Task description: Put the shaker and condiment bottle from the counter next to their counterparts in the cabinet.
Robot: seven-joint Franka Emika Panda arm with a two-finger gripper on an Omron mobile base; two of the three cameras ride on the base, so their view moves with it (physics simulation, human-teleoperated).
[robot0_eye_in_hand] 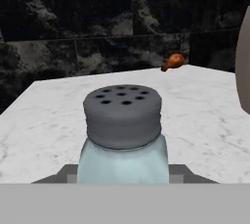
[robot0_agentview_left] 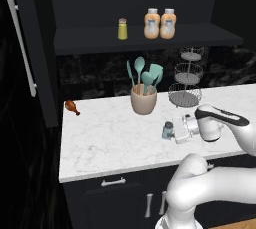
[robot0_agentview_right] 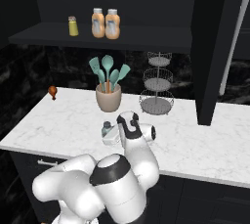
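- Currently, left base view: the shaker (robot0_agentview_left: 167, 130) stands on the counter (robot0_agentview_left: 100, 138) toward the front right, in front of and slightly right of the utensil crock (robot0_agentview_left: 144, 100). The gripper (robot0_agentview_left: 175, 132) reaches it side-on from the right, forearm low and near level over the marble. Both orange bottles (robot0_agentview_left: 159, 23) already sit side by side on the cabinet (robot0_agentview_left: 150, 38) shelf, with the yellow-green shaker (robot0_agentview_left: 122, 29) just left of them.
- Right base view: the wrist is bent down near the front edge, hand pointing left at the pale shaker. The arm hides the fingers, so I can't tell the grip from here. A wire tiered stand (robot0_agentview_right: 157, 86) sits toward the back of the counter.
- Hand view: the shaker's dark perforated cap fills the centre, its pale body sits between the two finger tips (robot0_eye_in_hand: 63, 174) low on either side. Jaws bracket it at medium width; I can't tell whether the pads touch. A small chicken drumstick (robot0_eye_in_hand: 173, 62) lies at the far counter edge.
- Judgement: bottle step looks done; this is the grasp on the shaker. Next: firm up the grip, lift straight up, carry it to the shelf beside the yellow-green shaker, keeping clear of the crock's utensils and the shelf lip.
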